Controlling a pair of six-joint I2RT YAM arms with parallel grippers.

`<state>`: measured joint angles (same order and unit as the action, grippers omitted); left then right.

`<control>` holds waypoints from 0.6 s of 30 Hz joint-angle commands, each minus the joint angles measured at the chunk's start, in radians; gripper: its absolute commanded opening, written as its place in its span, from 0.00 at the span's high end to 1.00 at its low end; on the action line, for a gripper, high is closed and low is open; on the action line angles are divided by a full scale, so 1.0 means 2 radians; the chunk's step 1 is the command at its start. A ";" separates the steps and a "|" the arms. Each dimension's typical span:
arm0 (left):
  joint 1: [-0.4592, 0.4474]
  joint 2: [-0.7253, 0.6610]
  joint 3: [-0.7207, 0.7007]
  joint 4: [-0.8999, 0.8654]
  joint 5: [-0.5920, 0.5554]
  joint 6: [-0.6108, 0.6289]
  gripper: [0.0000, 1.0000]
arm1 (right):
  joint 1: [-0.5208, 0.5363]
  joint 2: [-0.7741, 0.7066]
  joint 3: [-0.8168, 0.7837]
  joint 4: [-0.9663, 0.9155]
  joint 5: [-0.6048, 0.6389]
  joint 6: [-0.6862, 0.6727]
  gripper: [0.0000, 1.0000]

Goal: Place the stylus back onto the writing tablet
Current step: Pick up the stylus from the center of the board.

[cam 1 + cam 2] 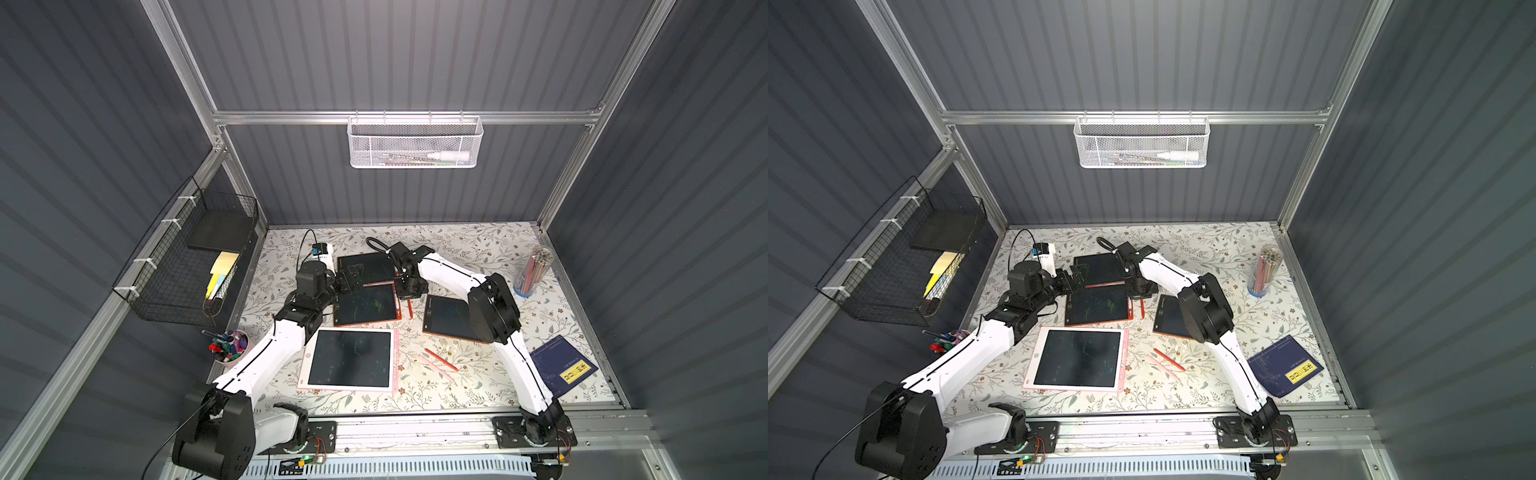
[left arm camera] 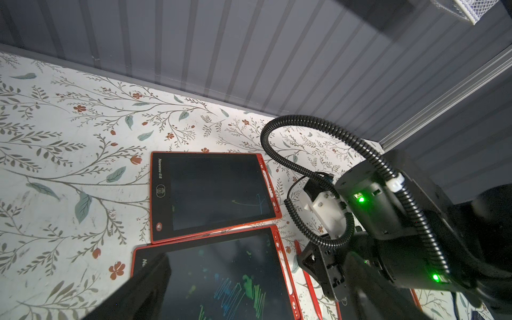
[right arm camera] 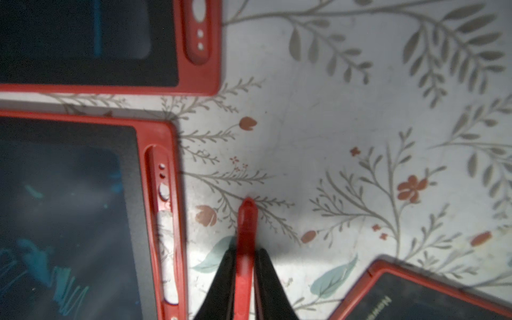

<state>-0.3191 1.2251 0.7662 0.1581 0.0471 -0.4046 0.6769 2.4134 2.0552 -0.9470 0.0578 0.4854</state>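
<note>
Right wrist view: the right hand point(image 3: 245, 255) has its two black fingers pressed against either side of the red stylus point(image 3: 246, 221). The stylus lies flat on the floral surface point(image 3: 332, 110) just beside the scribbled red tablet point(image 3: 130, 221), parallel to its slotted edge. The pinch looks square across the shaft. A firm, centred hold before lifting should keep the thin pen from rolling or swinging. The stylus slot point(image 3: 164, 221), which looks empty, runs along the tablet edge facing the pen. The step therefore calls for a short lift, a small sideways carry and a level set-down in line with the groove. Room is narrow. A second red tablet point(image 3: 83, 41) sits just beyond the scribbled tablet's corner, and a third point(image 3: 415, 293) lies near on the pen's other side, leaving a bare strip between. In a top view, the left hand point(image 1: 351, 279) hovers with fingers spread wide and empty over the scribbled tablet's corner away from the slot.
</note>
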 commanded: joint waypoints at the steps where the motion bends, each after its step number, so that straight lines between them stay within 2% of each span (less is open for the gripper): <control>1: 0.003 0.005 -0.004 0.007 0.006 0.001 0.01 | 0.003 0.013 0.005 -0.003 0.015 -0.002 0.82; 18: 0.003 0.006 -0.006 0.018 0.028 0.023 0.01 | 0.002 -0.002 0.004 -0.005 0.029 -0.008 0.83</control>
<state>-0.3191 1.2289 0.7616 0.1783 0.0860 -0.3782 0.6769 2.4134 2.0552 -0.9424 0.0864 0.4664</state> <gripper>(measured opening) 0.993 0.173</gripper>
